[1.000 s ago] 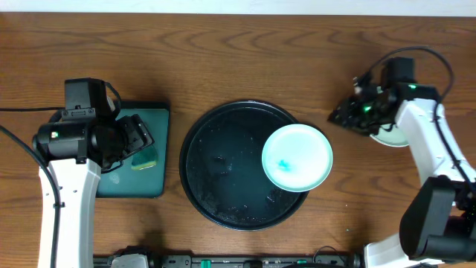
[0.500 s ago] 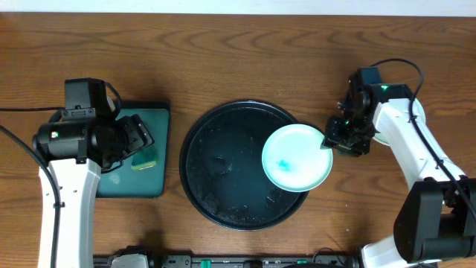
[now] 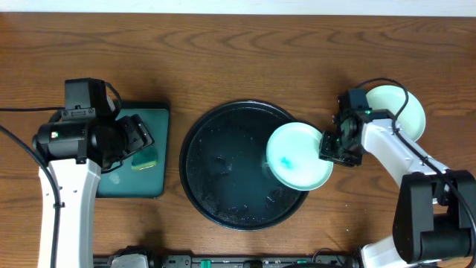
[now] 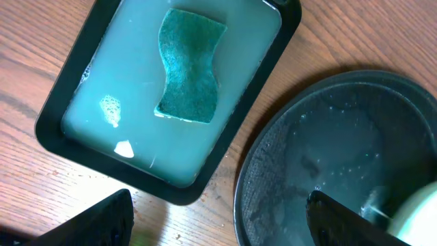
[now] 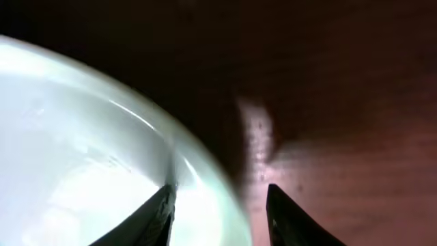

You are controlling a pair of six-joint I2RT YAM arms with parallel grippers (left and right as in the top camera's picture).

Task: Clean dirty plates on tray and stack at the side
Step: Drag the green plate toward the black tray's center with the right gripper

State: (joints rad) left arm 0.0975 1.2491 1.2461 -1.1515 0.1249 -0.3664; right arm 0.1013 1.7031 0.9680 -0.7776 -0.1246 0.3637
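Overhead: I see a brown wood-grain table (image 3: 223,59), with a pale strip along the top edge of the frame. The black tray (image 3: 216,164), glossy and speckled with wet, sits at centre. A mint plate (image 3: 301,145) lies on its right side, overlapping the rim, with a teal smear (image 3: 282,163) in its middle. A second plate (image 3: 405,112), unmarked where visible, rests on the table at upper right, partly behind the arm. The right gripper (image 3: 329,145) is at the mint plate's right edge. The left gripper (image 3: 137,141) hangs over the rectangular tray (image 3: 141,182) at left.

Left wrist: the rectangular tray holds a green sponge (image 4: 188,65). The left fingers stand wide apart, holding nothing.

Right wrist: the fingers straddle the mint plate's rim, one inside and one outside. A gap shows, so they are not clamped. The wood beyond is dark and reddish.
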